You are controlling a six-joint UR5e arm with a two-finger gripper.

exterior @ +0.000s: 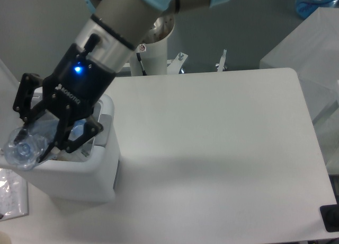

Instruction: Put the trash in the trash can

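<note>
Camera: hand (39,130) clamps clear plastic bottle (26,146) above trash can (103,159).

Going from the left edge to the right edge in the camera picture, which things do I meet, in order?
Clear plastic bottle held in the gripper → grey latch panel of the trash can → robot base column → bare white table → dark object at the lower right corner.

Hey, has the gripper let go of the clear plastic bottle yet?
No, the gripper is shut on the clear plastic bottle, holding it over the open trash can.
</note>
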